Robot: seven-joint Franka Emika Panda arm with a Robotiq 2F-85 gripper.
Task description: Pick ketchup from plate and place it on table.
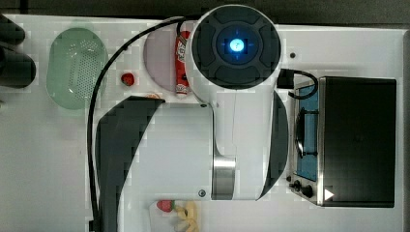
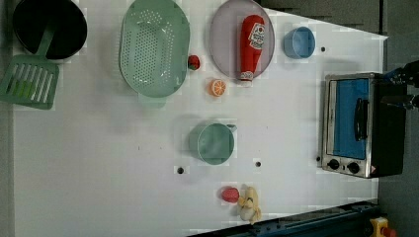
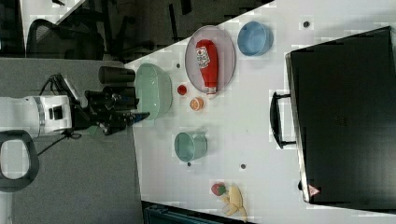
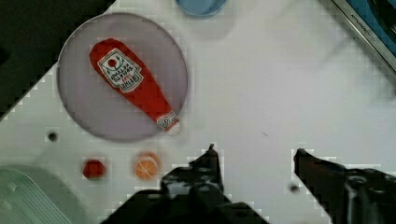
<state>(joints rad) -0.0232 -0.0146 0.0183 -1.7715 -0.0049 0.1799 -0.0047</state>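
Left view, read left to right: the green basket (image 2: pixel 154 47) lies at the plate's 9 o'clock, with a small red piece (image 2: pixel 193 62) and an orange slice (image 2: pixel 217 87) close off the plate's 7 o'clock edge. The ketchup (image 2: pixel 251 45) lies flat on the plate (image 2: pixel 222 44), cap overhanging the rim at 6 o'clock; the blue bowl (image 2: pixel 299 42) sits at the plate's 3 o'clock, apart from it. In the wrist view the pincer (image 4: pixel 254 151) stands spread and empty above bare counter (image 2: pixel 99 163), well apart from the bottle. Risks, as judged: the bottle tapers toward the cap, so a grip taken near the neck may slip or let the heavy end swing; a grip set across the wrong axis may push the bottle along the plate; a descent off-line may strike the orange slice or the plate's rim and shift the plate. The release spot must avoid the mug (image 2: pixel 212 143).
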